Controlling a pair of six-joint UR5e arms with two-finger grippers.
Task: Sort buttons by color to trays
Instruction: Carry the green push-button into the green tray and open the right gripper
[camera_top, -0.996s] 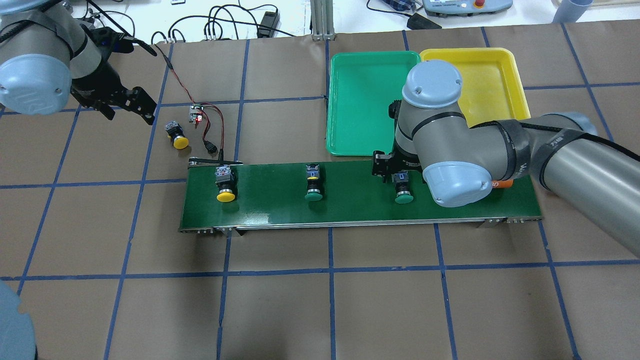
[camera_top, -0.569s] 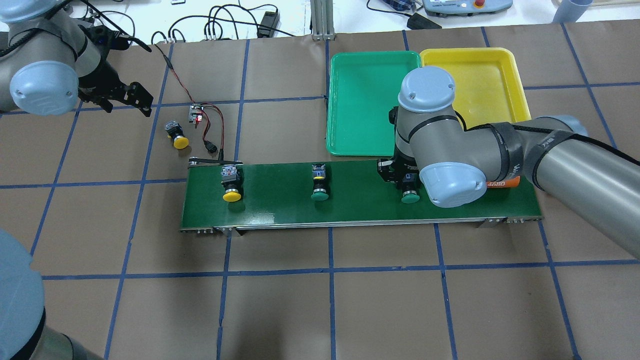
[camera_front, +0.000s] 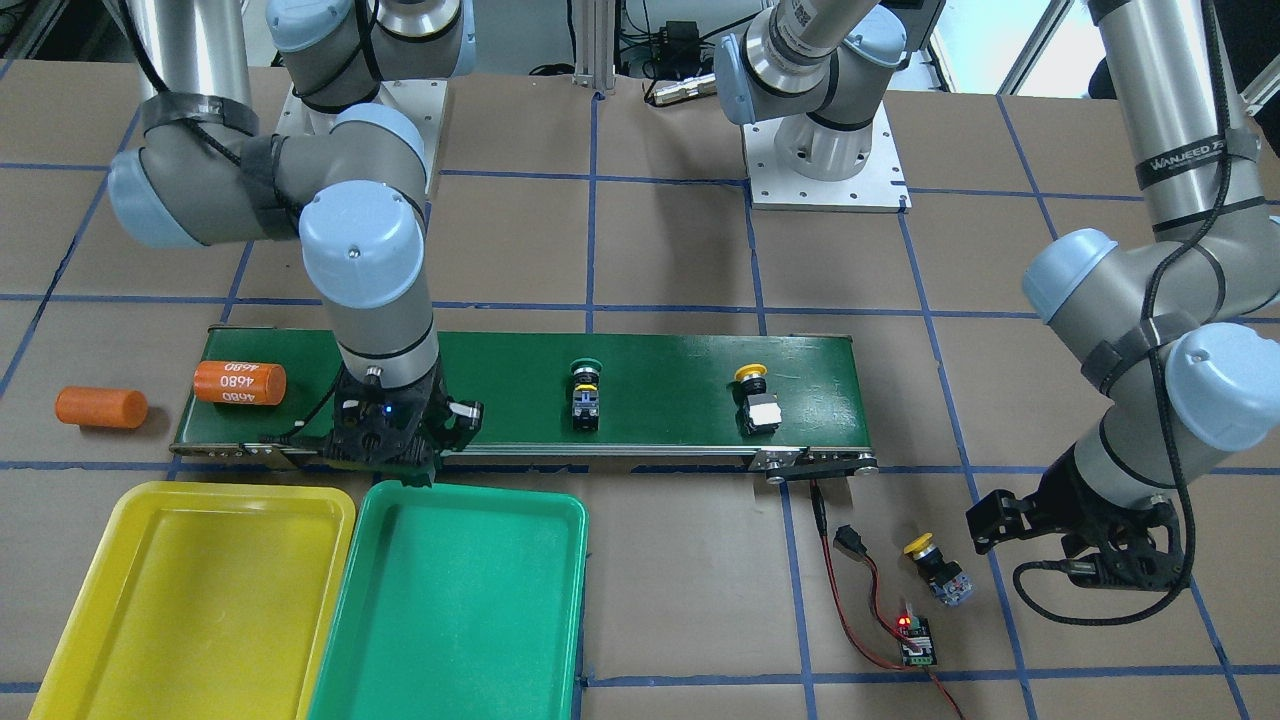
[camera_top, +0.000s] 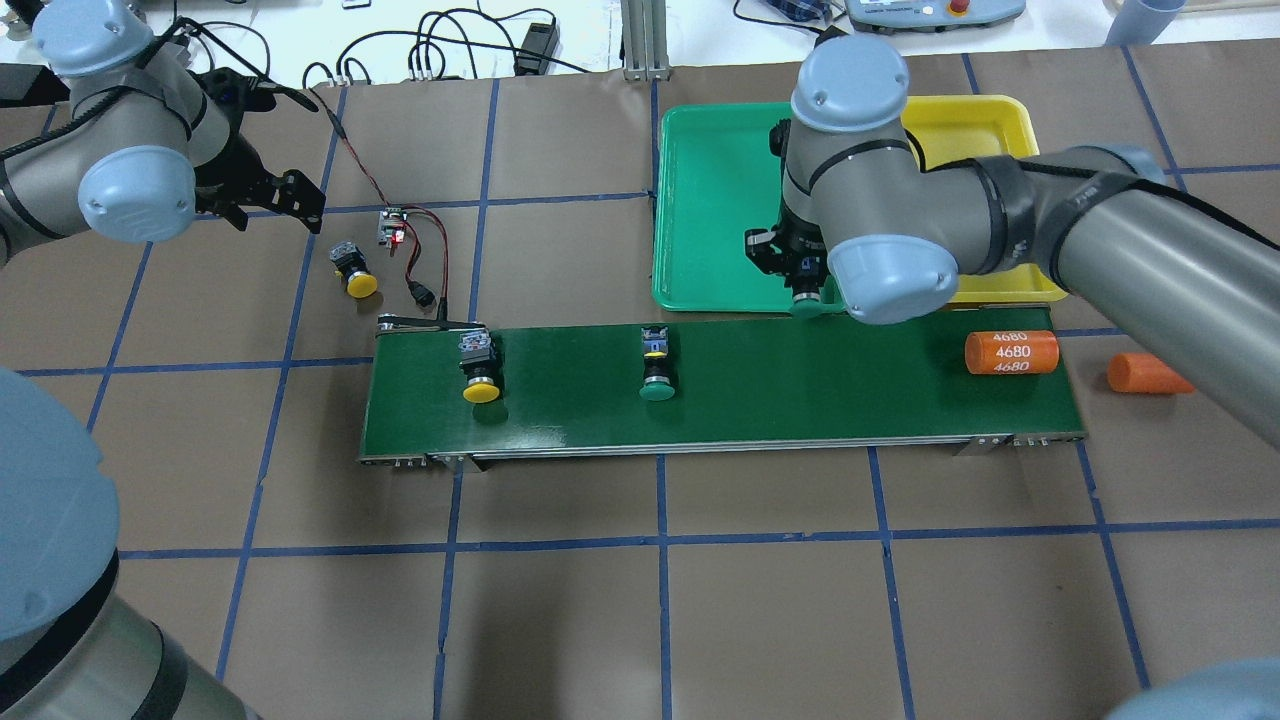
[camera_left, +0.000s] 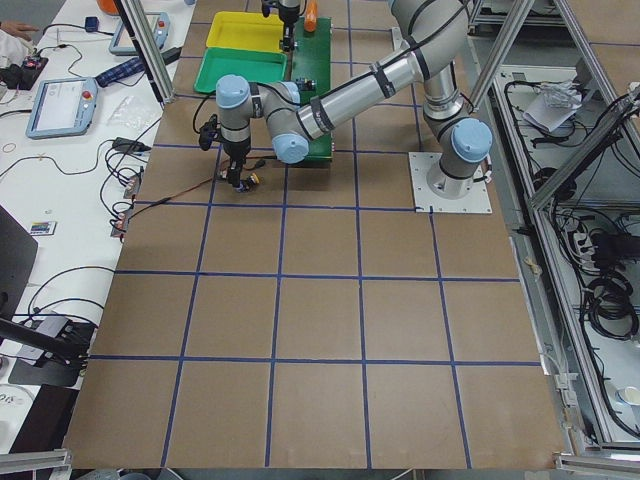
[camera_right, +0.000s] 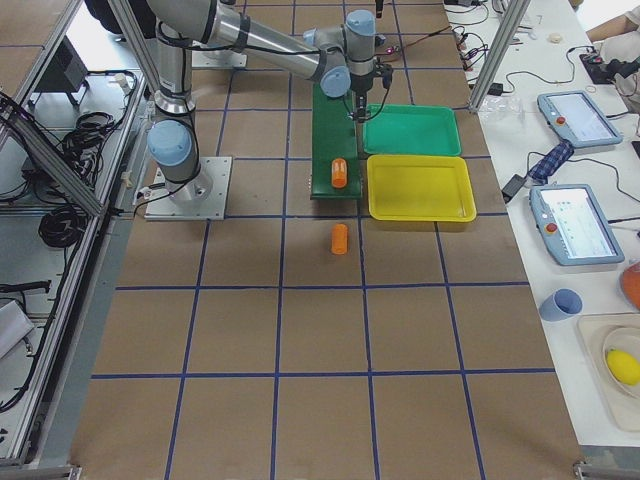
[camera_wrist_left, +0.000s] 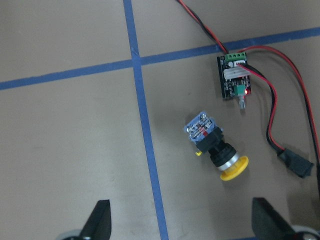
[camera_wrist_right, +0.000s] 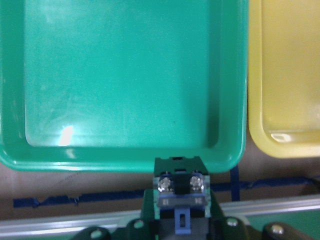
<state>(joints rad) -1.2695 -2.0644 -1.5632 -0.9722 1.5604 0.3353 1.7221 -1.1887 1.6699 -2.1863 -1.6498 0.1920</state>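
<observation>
Up off the conveyor belt (camera_top: 800, 395), the right hand (camera_top: 803, 283) now hangs at the near rim of the green tray (camera_top: 705, 200), clamped on a green button (camera_top: 806, 308) w/ cap toward the robot. Yellow tray (camera_top: 985, 130) lies just beside on the right, both by the bench's far edge. Belt carries a second green button (camera_top: 655, 372) mid-way & a yellow button (camera_top: 480, 375) near its left end, both shifted a bit right. One orange cylinder (camera_top: 1012, 352) lies at the belt's right end, another (camera_top: 1145, 372) on the bench (camera_top: 640, 600) past it. Left hand (camera_top: 270, 203), fingers spread wide, hovers toward the bench's far-left corner, near a loose yellow button (camera_wrist_left: 216, 150) & circuit board (camera_wrist_left: 235, 82).
</observation>
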